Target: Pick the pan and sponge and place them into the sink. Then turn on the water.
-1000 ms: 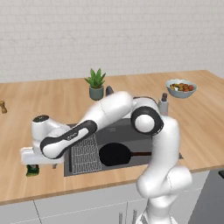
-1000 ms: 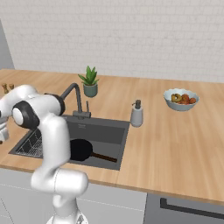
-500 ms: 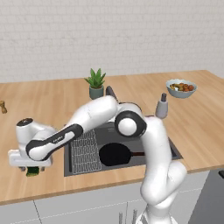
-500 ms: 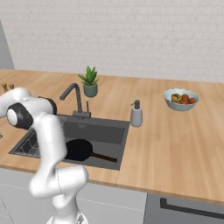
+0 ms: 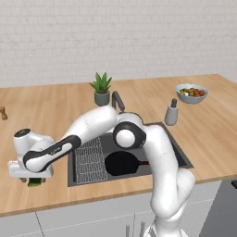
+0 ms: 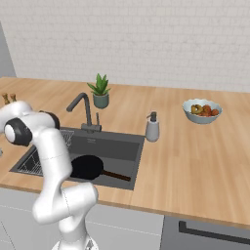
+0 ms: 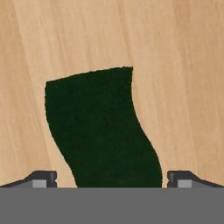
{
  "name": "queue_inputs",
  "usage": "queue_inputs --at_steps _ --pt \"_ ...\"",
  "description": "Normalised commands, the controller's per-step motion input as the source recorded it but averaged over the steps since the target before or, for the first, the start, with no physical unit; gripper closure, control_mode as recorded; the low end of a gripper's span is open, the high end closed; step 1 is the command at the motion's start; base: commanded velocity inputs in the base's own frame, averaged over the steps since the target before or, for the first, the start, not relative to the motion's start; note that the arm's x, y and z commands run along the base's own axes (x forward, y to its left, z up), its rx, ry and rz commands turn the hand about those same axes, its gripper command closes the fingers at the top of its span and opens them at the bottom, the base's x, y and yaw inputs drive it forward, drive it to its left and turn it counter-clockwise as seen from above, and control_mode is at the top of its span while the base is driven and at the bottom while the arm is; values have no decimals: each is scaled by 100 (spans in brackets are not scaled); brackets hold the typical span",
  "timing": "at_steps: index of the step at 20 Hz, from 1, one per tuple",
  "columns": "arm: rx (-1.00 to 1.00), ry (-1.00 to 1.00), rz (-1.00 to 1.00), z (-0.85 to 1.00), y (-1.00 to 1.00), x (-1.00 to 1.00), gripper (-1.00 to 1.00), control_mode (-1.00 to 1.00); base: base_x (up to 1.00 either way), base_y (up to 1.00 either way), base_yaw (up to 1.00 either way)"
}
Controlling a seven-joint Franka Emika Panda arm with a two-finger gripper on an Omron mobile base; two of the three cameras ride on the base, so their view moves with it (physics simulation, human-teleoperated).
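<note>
The dark green sponge [image 7: 98, 131] lies flat on the wooden counter, left of the sink [image 5: 177, 150]. My gripper [image 7: 111, 179] hangs open just above it, one fingertip [image 7: 41, 178] on each side of its near end. From the left base view, the gripper [image 5: 28, 177] points down over the sponge [image 5: 36, 183] near the counter's front edge. The black pan [image 5: 121, 163] rests inside the sink [image 6: 114, 146], and the pan [image 6: 87, 167] has its handle pointing right. No water is in view at the dark faucet [image 6: 80, 105].
A wire rack [image 5: 88, 155] fills the sink's left side. Behind the sink stand a potted plant [image 5: 102, 88] and a soap dispenser [image 5: 171, 112]. A bowl of fruit [image 5: 191, 92] sits at the far right. My arm stretches across the sink's left half.
The arm has swung further left, from beside the rack out over the counter, and lowered the open hand over the sponge. The pan has stayed in the sink.
</note>
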Motion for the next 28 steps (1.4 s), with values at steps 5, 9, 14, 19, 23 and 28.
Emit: queue_inputs --at_steps 5,9,14,19,23,28 --pt "0 0 0 -37 0 4 -100 -100 0 0 0" --pt "0 0 0 -49 0 2 -100 -100 0 0 0" --pt "-1 1 0 -28 0 0 100 -100 0 0 0" --pt "2 -3 0 -4 -10 -4 100 -100 0 0 0" --pt "0 -12 1 24 -87 -13 100 -100 0 0 0" --pt "0 -2 0 43 -100 -18 100 -100 0 0 0"
